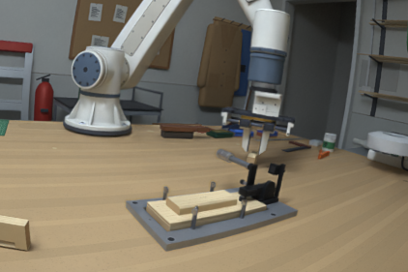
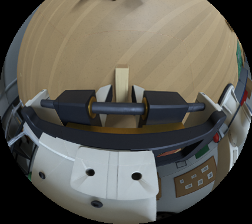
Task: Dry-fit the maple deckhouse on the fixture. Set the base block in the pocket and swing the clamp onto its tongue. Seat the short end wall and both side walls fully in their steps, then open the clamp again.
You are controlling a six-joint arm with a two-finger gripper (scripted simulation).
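The maple base block (image 1: pixel 205 208) lies in the pocket of the grey fixture plate (image 1: pixel 211 216), and the black toggle clamp (image 1: pixel 261 184) at its right end bears on the block's tongue, its handle (image 1: pixel 231 157) pointing up and left. A small maple wall piece (image 2: pixel 122 82) stands on the table between the fingers of my open gripper (image 1: pixel 255 150), which hangs just behind and above the clamp. The piece sticks out below the fingertips. Another maple piece (image 1: pixel 13 232) lies on the table at the far left edge.
Flat boards and small tools (image 1: pixel 185 130) lie along the back of the table near the robot's base (image 1: pixel 98 97). A white round device (image 1: pixel 389 143) sits at the right edge. Several thin pins (image 1: pixel 194 216) stand around the fixture's pocket.
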